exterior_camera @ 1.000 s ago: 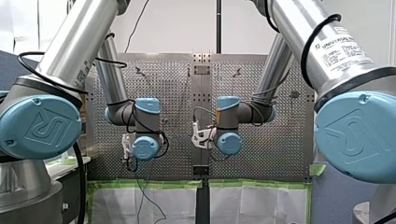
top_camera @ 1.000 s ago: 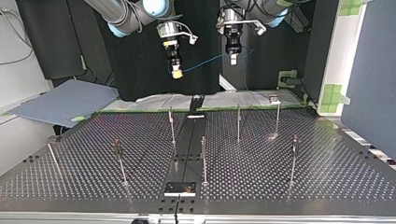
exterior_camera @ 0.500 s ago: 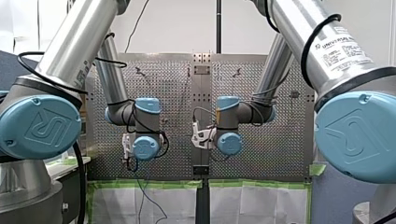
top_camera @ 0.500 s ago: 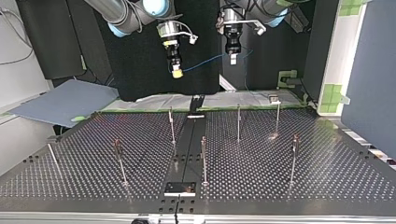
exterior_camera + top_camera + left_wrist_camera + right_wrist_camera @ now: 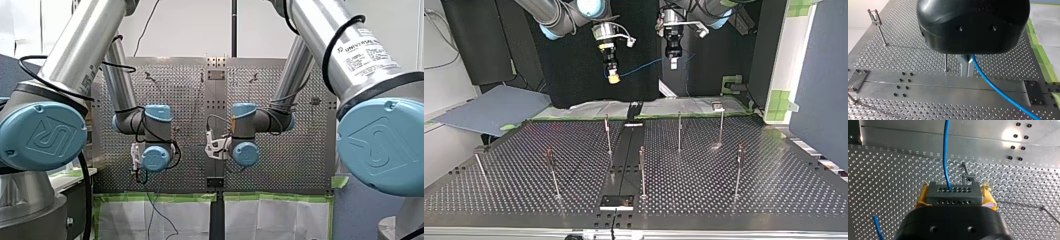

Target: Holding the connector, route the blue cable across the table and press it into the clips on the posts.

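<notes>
In the top view both grippers hang high above the far edge of the table. My right gripper (image 5: 613, 76), with yellow pads, is at the left, and my left gripper (image 5: 673, 62) is at the right. The blue cable (image 5: 644, 65) spans the gap between them. The right wrist view has my right gripper (image 5: 952, 195) shut on the grey connector (image 5: 953, 191), from which the blue cable (image 5: 945, 152) runs ahead. In the left wrist view my left gripper (image 5: 967, 65) is shut on the blue cable (image 5: 1003, 93), which trails away beside it. Thin posts (image 5: 608, 134) stand below.
Several clip posts (image 5: 642, 170) stand spread over the perforated table (image 5: 774, 195), with a central rail (image 5: 624, 160) and a black block (image 5: 616, 202) at its near end. A grey board (image 5: 494, 110) lies at the top view's left. Green-taped sheets (image 5: 270, 215) hang at the table's edge.
</notes>
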